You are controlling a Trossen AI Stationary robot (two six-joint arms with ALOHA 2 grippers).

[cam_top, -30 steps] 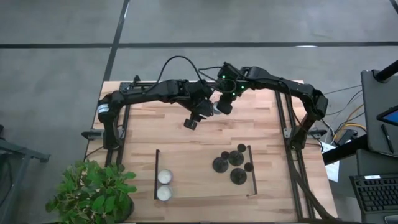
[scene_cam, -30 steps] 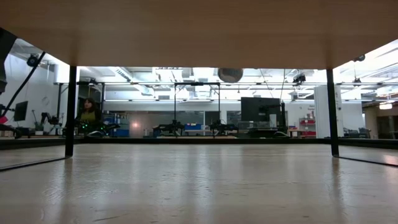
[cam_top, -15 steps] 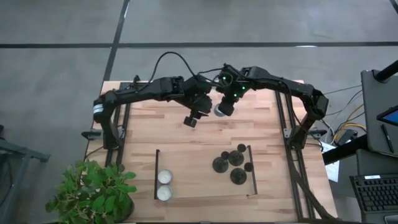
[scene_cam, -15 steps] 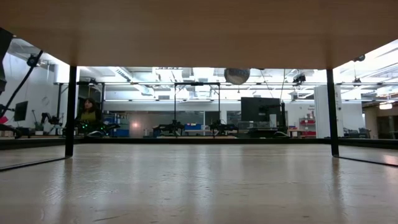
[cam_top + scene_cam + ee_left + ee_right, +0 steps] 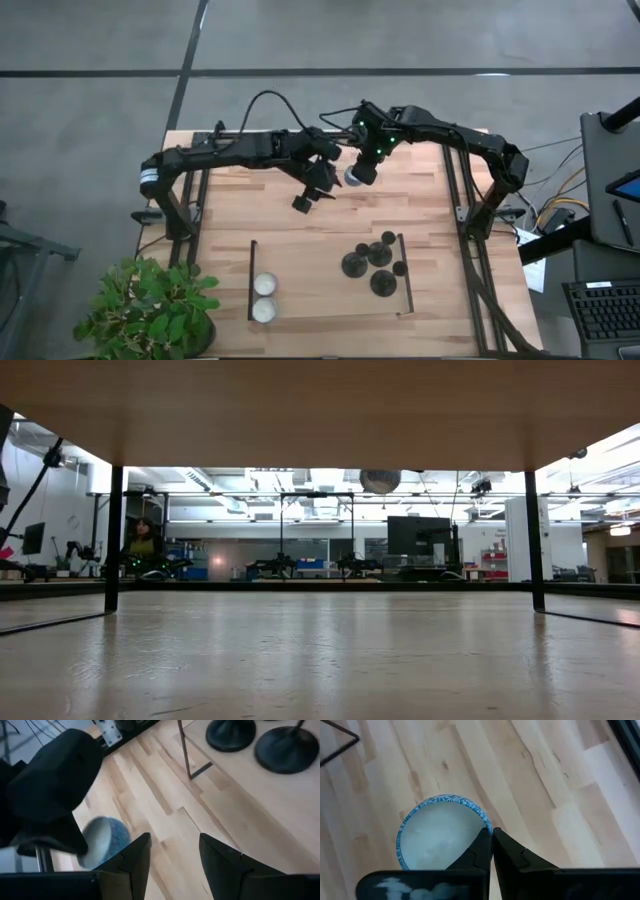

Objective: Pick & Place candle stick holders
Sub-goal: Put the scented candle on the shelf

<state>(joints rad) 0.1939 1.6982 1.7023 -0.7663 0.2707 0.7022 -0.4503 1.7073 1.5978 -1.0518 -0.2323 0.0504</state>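
Observation:
Three black candle stick holders (image 5: 371, 265) stand on their disc bases on a low wooden shelf with thin black legs (image 5: 251, 280) at the table's near right. Two of the bases (image 5: 287, 750) also show in the left wrist view. My right gripper (image 5: 360, 172), over the far middle of the table, is shut on a small blue-rimmed white bowl (image 5: 442, 837). My left gripper (image 5: 172, 862) is open and empty just left of that bowl (image 5: 102, 842). In the high view the left gripper (image 5: 303, 200) hovers over bare wood. My right gripper holds the bowl by its blue rim (image 5: 487, 826), pinched between the two fingers, one finger inside the bowl and one outside. The fingers come from above, pointing down. The bowl sits with its open side up, and the low view shows the bowl (image 5: 380, 481) clear of the table.
Two white candles (image 5: 264, 297) sit at the left end of the shelf. The small black discs among the holders are their tops. A potted plant (image 5: 150, 310) stands on the table's near left corner. Bare wood lies between the grippers and the shelf.
My left arm has swung back toward the table's left edge, and its open gripper has shifted slightly toward the near left. My right gripper has kept its hold on the bowl and has barely moved.

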